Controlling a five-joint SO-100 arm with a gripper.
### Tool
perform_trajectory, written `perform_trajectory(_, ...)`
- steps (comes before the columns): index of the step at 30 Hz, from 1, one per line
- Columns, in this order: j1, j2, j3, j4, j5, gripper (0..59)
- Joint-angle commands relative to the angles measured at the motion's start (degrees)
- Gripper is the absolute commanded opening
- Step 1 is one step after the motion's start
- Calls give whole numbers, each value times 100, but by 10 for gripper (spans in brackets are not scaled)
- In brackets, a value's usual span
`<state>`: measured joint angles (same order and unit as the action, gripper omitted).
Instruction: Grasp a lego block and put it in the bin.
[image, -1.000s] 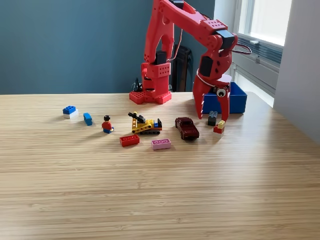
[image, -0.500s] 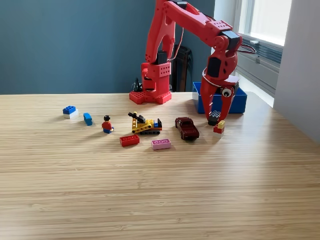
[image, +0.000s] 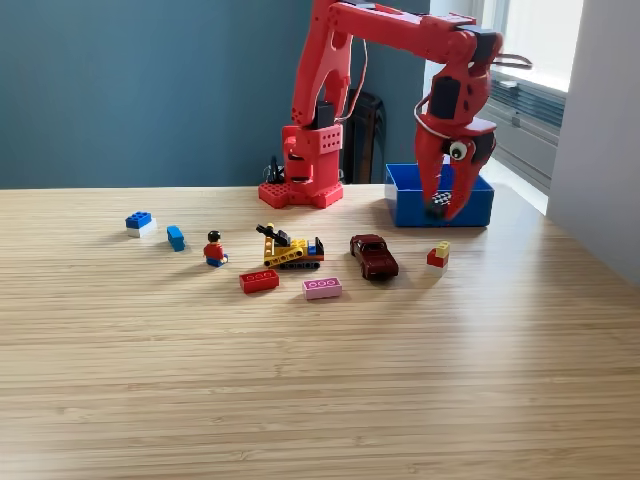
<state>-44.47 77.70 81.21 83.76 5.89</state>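
Observation:
My red gripper (image: 439, 211) hangs in front of the blue bin (image: 408, 208) at the exterior view's right. It is shut on a small black lego block (image: 437, 201) with pale studs, held off the table at the height of the bin's front wall. The bin's inside is mostly hidden from this low angle. Other lego pieces lie on the wood: a red and yellow piece (image: 437, 255), a red brick (image: 259, 281) and a pink brick (image: 322, 288).
A dark red toy car (image: 374, 256), a yellow tracked vehicle (image: 290, 248), a minifigure (image: 214, 249), a blue piece (image: 176, 237) and a blue and white brick (image: 139, 222) sit across the table's middle and left. The arm's base (image: 302, 190) stands behind them. A white wall (image: 600, 150) rises at the right.
The gripper shut on the black block that stood beside the red and yellow piece. It then lifted the block off the table, up and to the right, toward the bin.

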Motion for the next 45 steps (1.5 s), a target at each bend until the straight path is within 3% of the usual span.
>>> perform_trajectory(1,-571,1222,-352,466,193,0)
perform_trajectory(11,-1942,2320,-158,1116,589,0)
perform_trajectory(18,-2979,2391,387,1125,879,0)
perform_trajectory(25,-3067,2391,589,1107,800,7)
perform_trajectory(28,-3067,2391,703,1107,686,148)
perform_trajectory(31,-3067,2391,809,1107,650,204)
perform_trajectory(39,-3041,2399,896,1116,817,188)
perform_trajectory(45,-2259,2426,650,1063,949,86)
